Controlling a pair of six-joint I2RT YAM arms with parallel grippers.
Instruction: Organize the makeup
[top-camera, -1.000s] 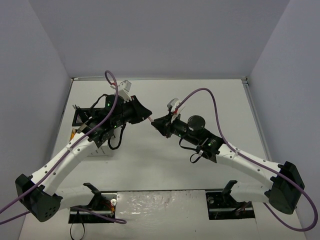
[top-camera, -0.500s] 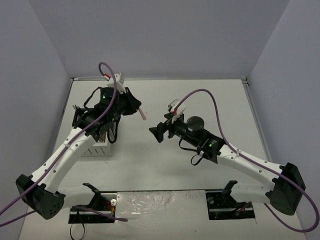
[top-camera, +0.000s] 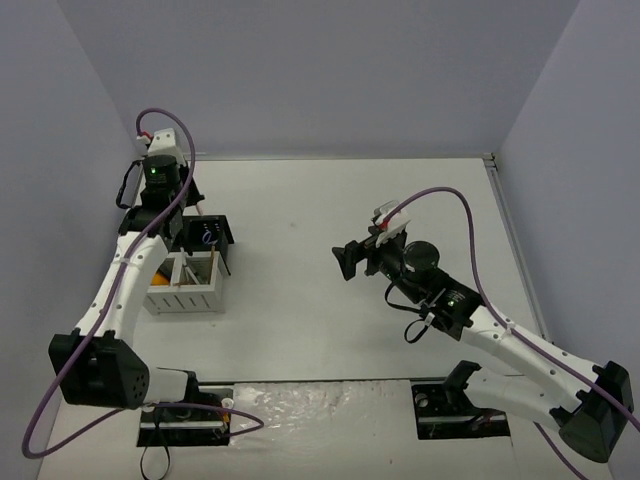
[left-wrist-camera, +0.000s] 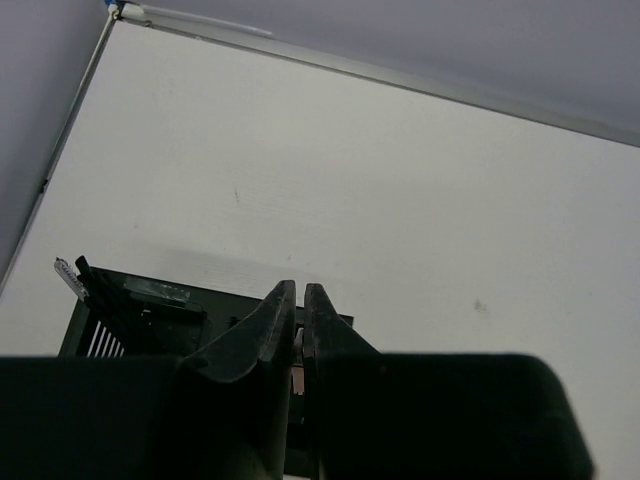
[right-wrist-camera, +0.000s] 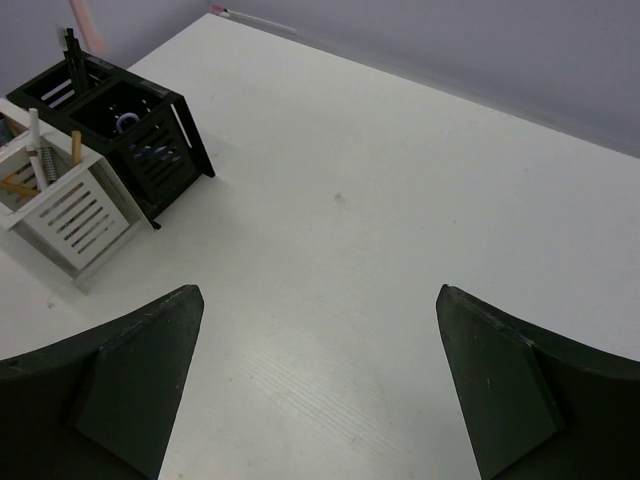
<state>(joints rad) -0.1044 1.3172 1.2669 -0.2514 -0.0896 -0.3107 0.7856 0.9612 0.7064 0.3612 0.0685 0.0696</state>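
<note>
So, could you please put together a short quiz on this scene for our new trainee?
1. True or false: the right gripper stands open and empty.
2. Which half of the organizer lies farther from the arm bases? A white, B black.
3. Fill in: the left gripper is shut on a thin ___ stick.
Key: 1 true; 2 B; 3 pink, the pink stick.
</note>
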